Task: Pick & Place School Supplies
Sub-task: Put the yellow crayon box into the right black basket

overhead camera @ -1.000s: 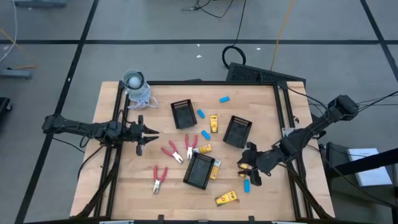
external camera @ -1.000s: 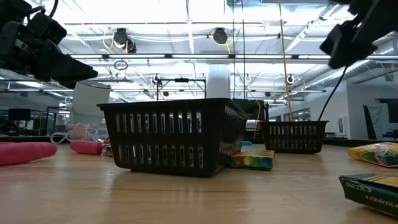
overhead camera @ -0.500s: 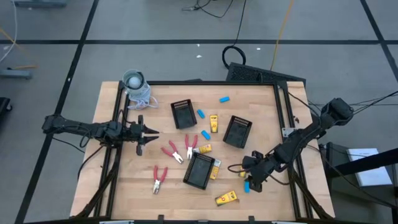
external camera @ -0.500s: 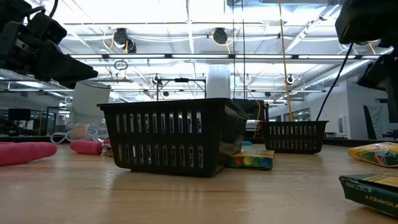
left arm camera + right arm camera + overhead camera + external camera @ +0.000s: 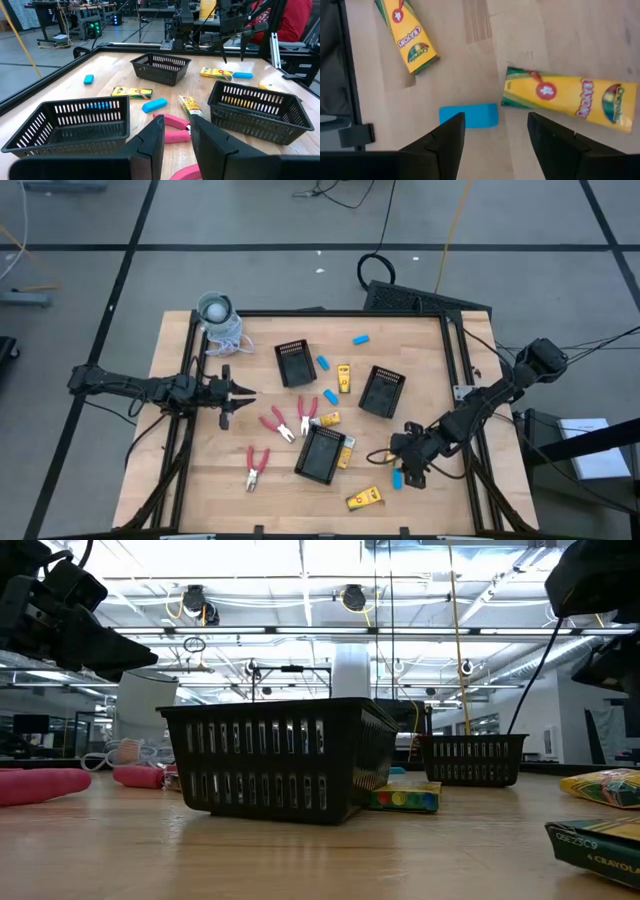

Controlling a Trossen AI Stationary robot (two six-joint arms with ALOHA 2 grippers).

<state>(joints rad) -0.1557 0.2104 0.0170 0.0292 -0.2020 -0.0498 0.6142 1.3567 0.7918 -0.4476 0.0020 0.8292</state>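
My right gripper is open and points down at a light-blue oblong piece, which lies flat on the table near the right near corner. I see no touch. Two yellow crayon boxes lie close by. My left gripper, open, hovers at the table's left side. Red-handled tools, more yellow boxes and blue pieces lie scattered mid-table.
Three black slotted baskets stand among the items. A grey-white cup with a coiled cord sits at the far left corner. Black rails run along the table's sides. Bare wood shows along the near left.
My right gripper has moved toward the table's near edge, from beside the right basket to above the blue piece by the near right corner, mostly in the first half second. The left arm has stayed still, and no item has moved.
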